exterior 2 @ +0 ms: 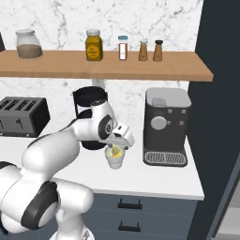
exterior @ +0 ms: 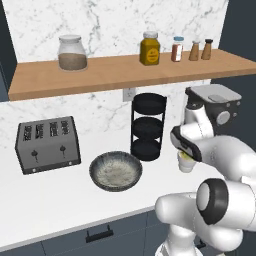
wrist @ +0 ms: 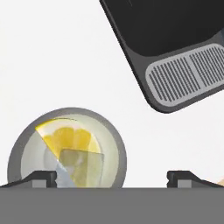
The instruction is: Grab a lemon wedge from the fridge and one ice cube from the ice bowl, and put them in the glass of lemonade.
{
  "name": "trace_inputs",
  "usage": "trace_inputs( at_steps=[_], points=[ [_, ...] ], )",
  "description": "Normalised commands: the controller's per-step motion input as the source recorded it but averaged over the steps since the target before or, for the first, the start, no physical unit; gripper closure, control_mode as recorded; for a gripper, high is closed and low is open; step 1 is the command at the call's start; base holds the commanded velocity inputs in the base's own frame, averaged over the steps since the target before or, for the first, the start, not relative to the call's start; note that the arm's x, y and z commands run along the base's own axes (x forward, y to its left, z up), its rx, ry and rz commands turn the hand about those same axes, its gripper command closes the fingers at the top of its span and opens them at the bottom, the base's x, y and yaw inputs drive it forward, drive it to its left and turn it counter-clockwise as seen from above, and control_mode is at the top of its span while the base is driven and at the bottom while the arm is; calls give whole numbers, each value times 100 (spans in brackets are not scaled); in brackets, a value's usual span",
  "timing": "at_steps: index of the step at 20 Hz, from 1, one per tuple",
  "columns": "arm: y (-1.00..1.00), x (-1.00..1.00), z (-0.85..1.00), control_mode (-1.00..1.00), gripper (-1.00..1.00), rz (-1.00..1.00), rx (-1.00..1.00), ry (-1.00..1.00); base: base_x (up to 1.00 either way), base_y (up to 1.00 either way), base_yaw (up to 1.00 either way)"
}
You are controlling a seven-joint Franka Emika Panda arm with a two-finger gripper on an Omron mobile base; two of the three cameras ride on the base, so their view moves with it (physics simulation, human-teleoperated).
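The glass of lemonade (wrist: 65, 148) is a small cream-white cup seen from above. Inside it lie the yellow lemon wedge (wrist: 70, 138) and a clear ice cube (wrist: 82, 165). My gripper (wrist: 114, 177) hangs open just above the cup and a little to one side, with nothing between its fingertips (wrist: 41, 177). In the right base view the gripper (exterior 2: 121, 143) sits right over the glass (exterior 2: 115, 160), where the wedge (exterior 2: 114, 151) shows at the rim. The ice bowl (exterior: 115, 170) rests on the counter left of the glass (exterior: 185, 162). The dark grey fridge (exterior 2: 220, 93) stands at the far right.
A coffee machine (exterior 2: 166, 126) stands close on the right of the cup, its drip tray (wrist: 188, 74) near the hand. A black tiered rack (exterior: 148, 126) stands behind, a toaster (exterior: 47, 144) at the left. A wooden shelf (exterior: 125, 70) with jars hangs overhead.
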Motion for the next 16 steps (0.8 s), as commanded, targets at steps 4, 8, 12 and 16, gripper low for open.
trace_inputs(
  at_steps=[4,8,12,16],
  points=[
    [-4,13,-68,-100,-100,2,0,-4,0,0,0],
    [-21,0,-26,-100,-100,0,0,-7,0,0,0],
    [-14,-15,20,-100,-100,0,4,-19,0,0,0],
    [4,-20,89,-100,-100,-2,0,-28,0,0,0]
  ],
)
